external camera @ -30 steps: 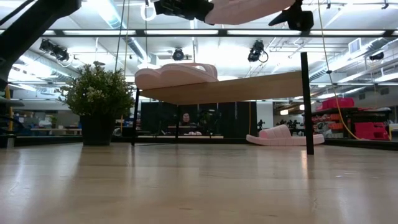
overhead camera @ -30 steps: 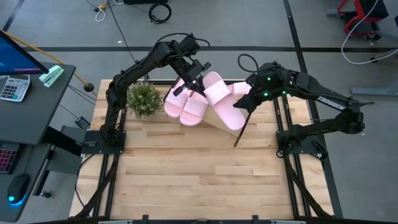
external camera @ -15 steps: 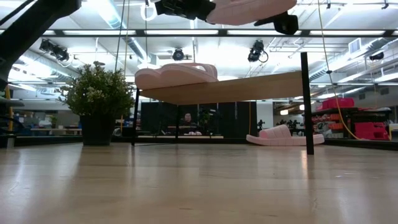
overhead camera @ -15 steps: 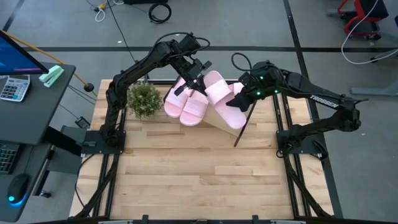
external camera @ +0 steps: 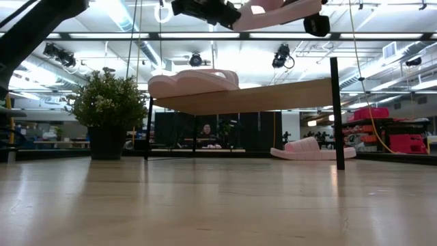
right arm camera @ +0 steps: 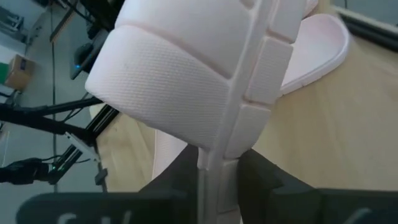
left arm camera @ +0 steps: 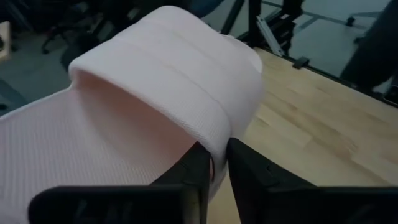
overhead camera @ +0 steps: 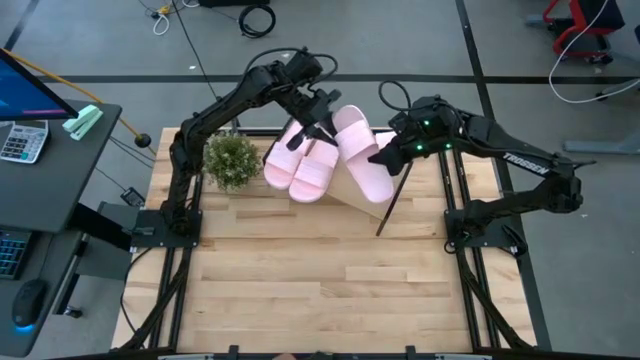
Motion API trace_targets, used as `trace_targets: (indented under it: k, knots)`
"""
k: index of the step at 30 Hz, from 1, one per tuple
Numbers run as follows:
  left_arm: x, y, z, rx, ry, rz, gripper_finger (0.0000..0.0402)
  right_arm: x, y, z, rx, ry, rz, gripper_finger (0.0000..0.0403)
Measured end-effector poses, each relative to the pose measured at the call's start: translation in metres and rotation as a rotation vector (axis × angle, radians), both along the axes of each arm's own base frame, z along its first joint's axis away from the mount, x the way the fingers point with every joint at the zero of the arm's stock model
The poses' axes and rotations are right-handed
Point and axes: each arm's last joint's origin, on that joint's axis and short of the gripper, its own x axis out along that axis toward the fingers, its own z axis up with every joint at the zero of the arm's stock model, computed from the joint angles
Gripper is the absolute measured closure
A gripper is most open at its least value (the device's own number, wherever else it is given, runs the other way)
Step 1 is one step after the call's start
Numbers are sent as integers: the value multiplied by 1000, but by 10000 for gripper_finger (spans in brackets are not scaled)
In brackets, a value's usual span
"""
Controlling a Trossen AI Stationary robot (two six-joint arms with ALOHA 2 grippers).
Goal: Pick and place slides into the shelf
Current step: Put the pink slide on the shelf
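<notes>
Slides-wise, the high view shows two sandals (overhead camera: 300,165) parked on the shelf (overhead camera: 362,205) and a third sandal (overhead camera: 358,152) now tilted between both arms. Low view: it hangs above the shelf. Left wrist: left gripper (left arm camera: 214,165) pinches its strap. Right wrist: right gripper (right arm camera: 216,168) just clamped the sole edge, so it looks like a handover.

Two slides (overhead camera: 300,165) on shelf (overhead camera: 365,208); plant (overhead camera: 232,158) left of shelf; fourth slide (external camera: 304,148) on tabletop (overhead camera: 320,280) behind.

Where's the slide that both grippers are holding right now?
In the high view the held slide is lifted above the shelf, right of the two slides already placed, with the left gripper at one side and the right gripper at the other.
</notes>
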Motion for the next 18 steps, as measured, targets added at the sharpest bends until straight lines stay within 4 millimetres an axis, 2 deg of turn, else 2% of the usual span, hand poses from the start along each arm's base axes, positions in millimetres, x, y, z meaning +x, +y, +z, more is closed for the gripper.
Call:
trace_targets:
  k: [9,18]
  knots:
    - [0,15,9,-41,-54,89,313,-23,7,17,-34,-62,-89,329]
    - [5,27,23,-97,-150,180,309,-35,11,18,-33,-30,-125,329]
